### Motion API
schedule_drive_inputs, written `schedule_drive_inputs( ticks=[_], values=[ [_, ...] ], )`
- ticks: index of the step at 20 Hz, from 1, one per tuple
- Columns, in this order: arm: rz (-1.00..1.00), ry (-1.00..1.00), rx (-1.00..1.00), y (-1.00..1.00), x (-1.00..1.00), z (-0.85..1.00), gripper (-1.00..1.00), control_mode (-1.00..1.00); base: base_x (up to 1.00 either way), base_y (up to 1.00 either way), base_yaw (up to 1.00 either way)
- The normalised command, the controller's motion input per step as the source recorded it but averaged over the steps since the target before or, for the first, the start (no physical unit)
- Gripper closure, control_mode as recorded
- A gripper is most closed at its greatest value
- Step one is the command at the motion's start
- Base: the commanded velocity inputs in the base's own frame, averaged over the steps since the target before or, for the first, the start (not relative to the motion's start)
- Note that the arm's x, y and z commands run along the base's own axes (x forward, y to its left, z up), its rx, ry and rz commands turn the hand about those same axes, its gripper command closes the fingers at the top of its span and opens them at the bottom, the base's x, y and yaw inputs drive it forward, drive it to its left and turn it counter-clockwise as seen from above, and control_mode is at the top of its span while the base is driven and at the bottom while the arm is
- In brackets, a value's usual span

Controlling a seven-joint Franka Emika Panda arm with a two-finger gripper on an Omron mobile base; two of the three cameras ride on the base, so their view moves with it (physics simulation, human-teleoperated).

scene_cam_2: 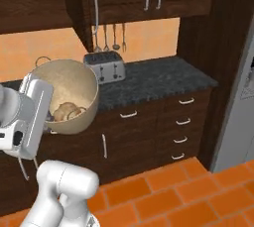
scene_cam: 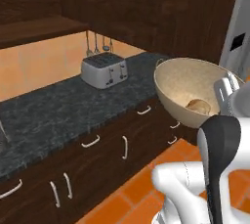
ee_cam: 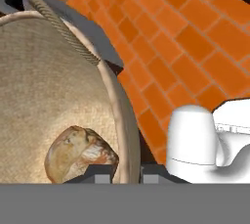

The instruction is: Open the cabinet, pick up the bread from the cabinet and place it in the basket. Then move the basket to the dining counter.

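The two-finger gripper is clamped on the rim of the wide, round tan-beige basket, one dark fingertip either side of the wall, carrying it tilted in the air above the orange tile floor. Risk: the single-edge hold may slip or tip further, spilling the small golden-tan crusty bread roll resting loose at the basket's lowest inside wall

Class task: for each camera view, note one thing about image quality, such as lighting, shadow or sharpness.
Left base view: flat, even light, soft detail on the toaster. Right base view: basket interior brighter toward the bread. Hand view: floor tiles sharp, basket weave coarse and blurry.
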Motion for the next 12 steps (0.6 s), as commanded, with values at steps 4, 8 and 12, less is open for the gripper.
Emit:
schedule_drive_inputs(
  ticks=[4, 8, 12],
  values=[
    [0.00, 0.00, 0.00, 0.00, 0.00, 0.00, 1.00, 1.00, 0.00, 0.00, -1.00],
    [0.00, 0.00, 0.00, 0.00, 0.00, 0.00, 1.00, 1.00, 0.00, 0.00, -1.00],
    [0.00, 0.00, 0.00, 0.00, 0.00, 0.00, 1.00, 1.00, 0.00, 0.00, -1.00]
  ],
)
